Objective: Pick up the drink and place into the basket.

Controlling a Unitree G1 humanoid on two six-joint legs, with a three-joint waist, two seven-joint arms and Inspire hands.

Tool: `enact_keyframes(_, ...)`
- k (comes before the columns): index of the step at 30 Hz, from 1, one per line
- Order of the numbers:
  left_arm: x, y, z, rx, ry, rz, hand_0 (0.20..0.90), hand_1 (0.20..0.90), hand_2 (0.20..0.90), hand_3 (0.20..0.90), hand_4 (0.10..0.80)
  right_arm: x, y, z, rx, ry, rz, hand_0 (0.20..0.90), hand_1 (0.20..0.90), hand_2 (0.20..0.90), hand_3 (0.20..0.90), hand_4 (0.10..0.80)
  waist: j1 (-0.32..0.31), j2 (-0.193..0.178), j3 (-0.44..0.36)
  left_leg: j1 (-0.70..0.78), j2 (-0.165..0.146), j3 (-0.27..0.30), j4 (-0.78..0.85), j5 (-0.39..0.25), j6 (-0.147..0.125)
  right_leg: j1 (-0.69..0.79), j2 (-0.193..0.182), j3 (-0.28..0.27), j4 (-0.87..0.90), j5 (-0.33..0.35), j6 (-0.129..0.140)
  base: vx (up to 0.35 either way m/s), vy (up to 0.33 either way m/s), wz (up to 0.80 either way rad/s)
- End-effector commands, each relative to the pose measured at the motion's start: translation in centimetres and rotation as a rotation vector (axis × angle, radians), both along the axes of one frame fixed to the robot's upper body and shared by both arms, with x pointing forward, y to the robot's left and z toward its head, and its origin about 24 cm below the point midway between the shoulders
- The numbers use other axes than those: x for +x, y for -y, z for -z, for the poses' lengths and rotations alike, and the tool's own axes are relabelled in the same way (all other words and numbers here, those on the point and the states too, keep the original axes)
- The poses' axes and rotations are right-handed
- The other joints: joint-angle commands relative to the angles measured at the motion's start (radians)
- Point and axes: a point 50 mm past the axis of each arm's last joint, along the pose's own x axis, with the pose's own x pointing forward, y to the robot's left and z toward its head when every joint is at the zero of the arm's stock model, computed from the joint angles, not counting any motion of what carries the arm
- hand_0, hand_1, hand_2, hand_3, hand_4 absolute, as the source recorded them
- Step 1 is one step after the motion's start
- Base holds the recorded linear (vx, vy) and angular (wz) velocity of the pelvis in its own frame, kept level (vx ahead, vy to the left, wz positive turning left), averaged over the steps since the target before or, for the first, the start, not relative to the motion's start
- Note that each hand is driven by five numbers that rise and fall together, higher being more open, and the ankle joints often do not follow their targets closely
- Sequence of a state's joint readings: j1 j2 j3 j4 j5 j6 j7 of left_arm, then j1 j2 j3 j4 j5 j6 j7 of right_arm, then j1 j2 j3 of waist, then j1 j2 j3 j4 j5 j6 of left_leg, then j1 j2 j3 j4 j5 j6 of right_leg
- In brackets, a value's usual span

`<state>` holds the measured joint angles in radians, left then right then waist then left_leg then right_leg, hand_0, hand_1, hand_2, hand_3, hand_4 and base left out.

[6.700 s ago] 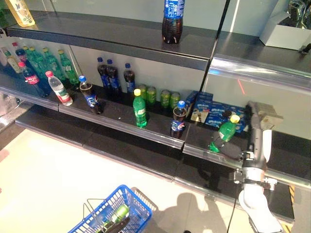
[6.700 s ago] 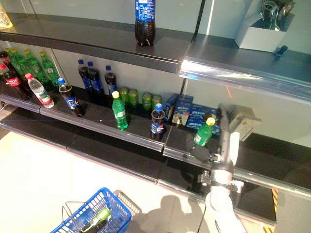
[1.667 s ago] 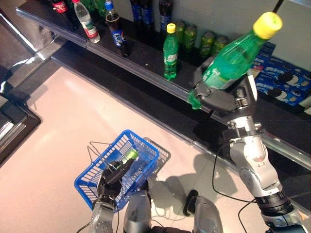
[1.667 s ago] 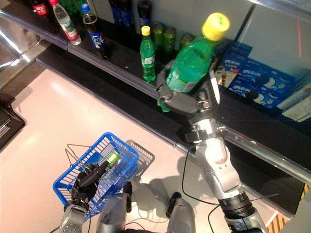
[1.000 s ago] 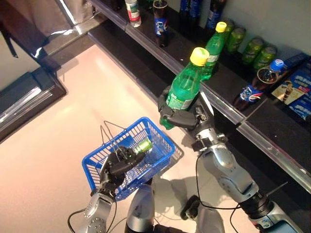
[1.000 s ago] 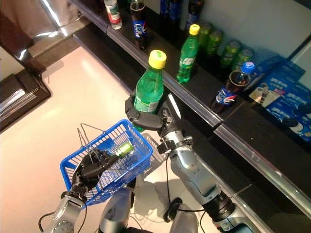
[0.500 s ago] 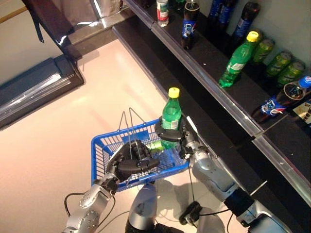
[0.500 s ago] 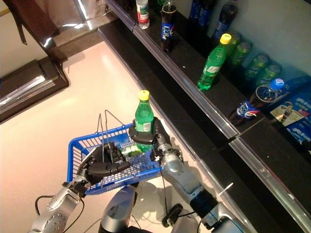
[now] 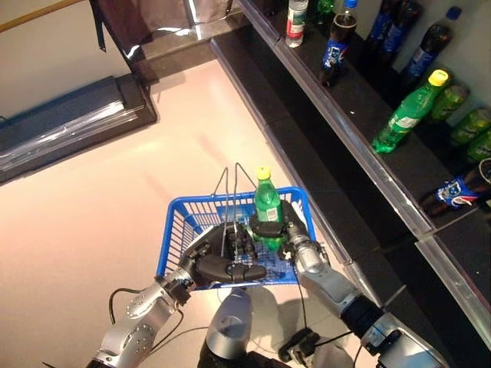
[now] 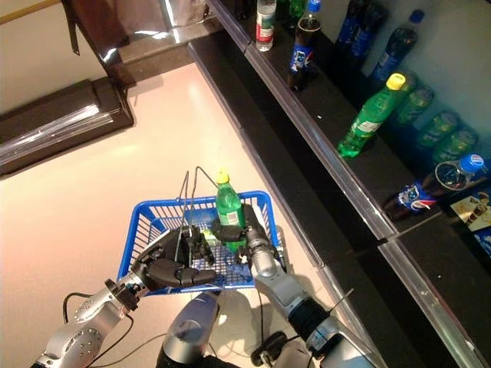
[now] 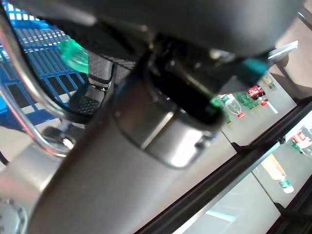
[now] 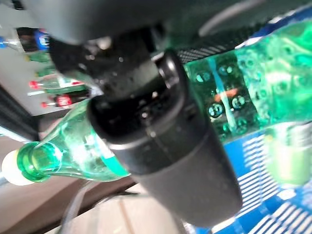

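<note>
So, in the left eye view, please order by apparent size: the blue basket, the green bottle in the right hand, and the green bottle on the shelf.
1. Blue basket, clearly the largest.
2 and 3. The green bottle in the right hand and the green bottle on the shelf look about alike; the shelf one lies farther away, so I would not rank them.

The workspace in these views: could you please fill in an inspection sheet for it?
Surface: pale floor below dark shelving.
Job's things: green bottle with yellow cap, upright, lowered into the blue basket; something green already lies inside.
Clutter: second green bottle, cola bottles and green cans on the shelf.
Hands: right hand curled round the green bottle; left hand gripping the basket's wire handle.
Cables: black ones hang by both arms.
Surroundings: dark low platform across the floor.
</note>
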<state>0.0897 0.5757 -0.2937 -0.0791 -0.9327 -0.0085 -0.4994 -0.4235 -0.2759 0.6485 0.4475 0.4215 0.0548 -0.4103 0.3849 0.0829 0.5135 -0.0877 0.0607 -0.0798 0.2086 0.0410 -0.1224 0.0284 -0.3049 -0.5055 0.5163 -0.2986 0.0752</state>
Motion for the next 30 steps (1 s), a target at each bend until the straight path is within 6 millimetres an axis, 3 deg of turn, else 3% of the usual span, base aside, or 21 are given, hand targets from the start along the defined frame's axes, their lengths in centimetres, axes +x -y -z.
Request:
enact_keyframes(1,-1.0,2.8,-9.8,-0.305,0.532,0.245,0.3,0.3,0.3,0.2,0.1,1.7,-2.9,-4.0,0.075,0.176,-0.108,0.3,0.3,0.3,0.2,0.1,0.009,-0.015,-0.125,-0.106,-0.007,-0.029,0.166,0.033,0.007,0.082,0.036,-0.001,-0.242,0.229,-0.006,-0.022,-0.058,0.13)
enact_keyframes(5,-1.0,2.5,-10.3,-0.268,0.563,0.281,0.3,0.3,0.3,0.2,0.1,1.4,-2.2,-0.7,0.052,0.0,-0.15,0.3,0.3,0.3,0.2,0.1,0.025,-0.029,-0.113,-0.114,-0.007,-0.029,0.153,0.019,0.007,0.079,0.043,-0.006,-0.252,0.231,-0.006,-0.032,-0.077,0.04)
enact_keyframes(14,-0.8,2.5,-11.5,-0.217,0.594,0.356,0.3,0.3,0.3,0.2,0.1,1.3,-1.8,2.4,-0.193,-0.208,-0.348,0.3,0.3,0.3,0.2,0.1,0.072,-0.066,-0.076,-0.131,-0.014,-0.044,0.124,-0.009,0.009,0.073,0.057,-0.02,-0.28,0.241,-0.004,-0.03,-0.085,0.07)
enact_keyframes(18,-0.8,2.6,-11.9,-0.19,0.602,0.386,0.3,0.3,0.3,0.2,0.1,1.6,-2.4,2.1,-0.365,-0.184,-0.448,0.3,0.3,0.3,0.2,0.1,0.089,-0.073,-0.066,-0.136,-0.019,-0.057,0.116,-0.009,0.012,0.071,0.061,-0.028,-0.286,0.245,-0.003,0.001,-0.062,0.02)
enact_keyframes(22,-0.8,2.7,-12.0,-0.177,0.604,0.399,0.3,0.3,0.3,0.2,0.1,2.2,-2.2,1.7,-0.453,-0.145,-0.424,0.3,0.3,0.3,0.2,0.1,0.095,-0.076,-0.061,-0.138,-0.022,-0.061,0.109,-0.007,0.015,0.066,0.063,-0.029,-0.289,0.248,-0.002,-0.002,-0.036,0.13)
enact_keyframes(25,-0.7,3.2,-12.3,-0.174,0.611,0.433,0.3,0.3,0.3,0.2,0.1,3.9,-1.9,0.3,-0.7,-0.048,-0.438,0.3,0.3,0.3,0.2,0.1,0.102,-0.074,-0.05,-0.148,-0.025,-0.061,0.098,-0.001,0.018,0.052,0.062,-0.031,-0.289,0.253,0.004,-0.022,-0.014,0.11)
enact_keyframes(30,-0.7,3.7,-12.7,-0.199,0.613,0.449,0.3,0.3,0.3,0.2,0.1,4.3,-1.0,0.4,-0.959,-0.028,-0.472,0.3,0.3,0.3,0.2,0.1,0.103,-0.064,-0.039,-0.155,-0.03,-0.063,0.09,0.001,0.028,0.032,0.053,-0.032,-0.282,0.26,0.01,-0.006,0.003,0.02)
